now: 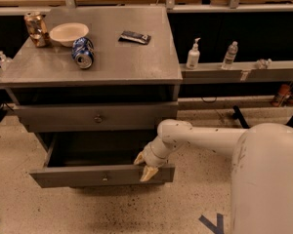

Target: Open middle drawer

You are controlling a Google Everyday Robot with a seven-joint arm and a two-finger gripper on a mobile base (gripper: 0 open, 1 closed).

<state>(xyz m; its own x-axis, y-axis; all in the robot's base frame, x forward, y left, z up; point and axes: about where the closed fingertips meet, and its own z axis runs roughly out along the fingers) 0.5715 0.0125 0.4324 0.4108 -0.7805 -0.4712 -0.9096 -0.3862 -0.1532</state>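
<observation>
The middle drawer (88,176) is pulled well out of the gray cabinet (112,57). Its long flat front has a small round knob (105,178), and its dark box is open to view. My gripper (143,166) is at the right part of that front, at the end of my white arm (200,138), which reaches in from the right. Its tan fingers (148,174) are spread. One lies over the front face and the other sits at the top edge on the inner side. The gripper holds the edge of the drawer front.
Above, a gray drawer front with a knob (97,118) is nearly shut. The cabinet top holds a white bowl (68,33), a lying blue can (83,52), a brown can (36,29) and a dark packet (135,37). Bottles (193,55) stand on a ledge at right. My white body (268,179) fills the lower right.
</observation>
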